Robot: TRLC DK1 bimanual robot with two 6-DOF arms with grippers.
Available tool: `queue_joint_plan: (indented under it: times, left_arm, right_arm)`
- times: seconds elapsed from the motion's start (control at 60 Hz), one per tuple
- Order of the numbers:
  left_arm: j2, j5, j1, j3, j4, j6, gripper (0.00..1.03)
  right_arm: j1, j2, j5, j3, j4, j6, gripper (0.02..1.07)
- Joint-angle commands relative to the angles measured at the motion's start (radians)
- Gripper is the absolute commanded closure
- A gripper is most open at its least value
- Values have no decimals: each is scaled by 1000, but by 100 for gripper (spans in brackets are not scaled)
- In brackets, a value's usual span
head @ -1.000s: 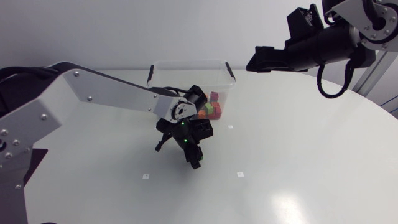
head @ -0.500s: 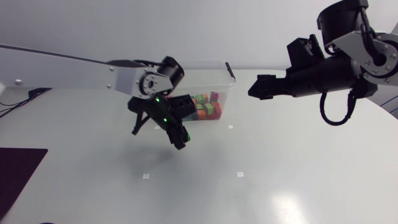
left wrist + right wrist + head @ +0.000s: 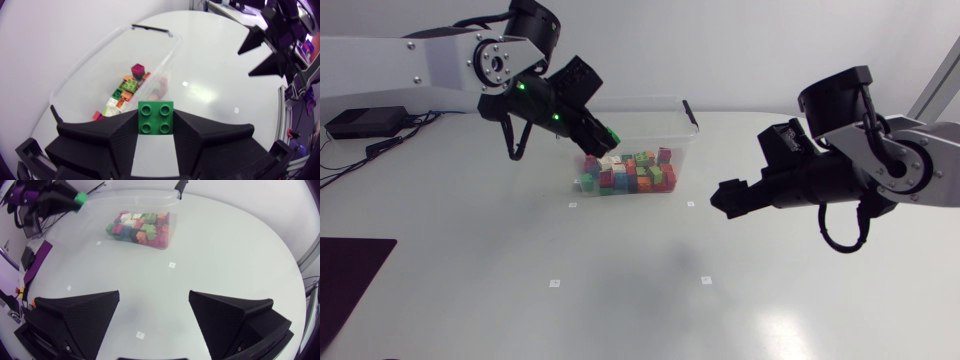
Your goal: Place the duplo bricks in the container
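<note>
Right gripper (image 3: 155,311) fingers spread wide above the white table (image 3: 235,260).
Upper centre: clear container (image 3: 173,219) holding duplo bricks (image 3: 140,229). Upper left: left gripper (image 3: 73,202) clasping a green brick (image 3: 79,198).

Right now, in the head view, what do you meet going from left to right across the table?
In order: left arm → container → right gripper. The left gripper and its green brick overlap the container, so are omitted.

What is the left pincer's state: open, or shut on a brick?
The left pincer is shut on the green brick: in the left wrist view both fingers press its opposite sides.
</note>
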Motion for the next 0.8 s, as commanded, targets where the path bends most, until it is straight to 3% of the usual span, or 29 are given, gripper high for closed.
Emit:
queue_joint_plan:
  times: [0.0,0.367,0.533,0.6,0.733,0.783]
  left_arm:
    - [1,11,24,55,55,-77,89]
    - [206,11,41,286,110,-146,89]
    - [321,-34,41,406,110,-158,88]
    - [354,-66,39,435,110,-158,74]
    - [377,-114,35,444,110,-161,17]
    - [375,-123,32,440,110,-161,7]
  right_arm:
    - [29,-23,10,-52,20,-30,7]
    - [97,-48,55,-165,78,-51,7]
    - [97,-59,55,-196,89,-59,7]
    - [97,-66,56,-204,89,-59,7]
    - [95,-77,56,-217,92,-67,7]
    - [95,-83,56,-219,92,-70,7]
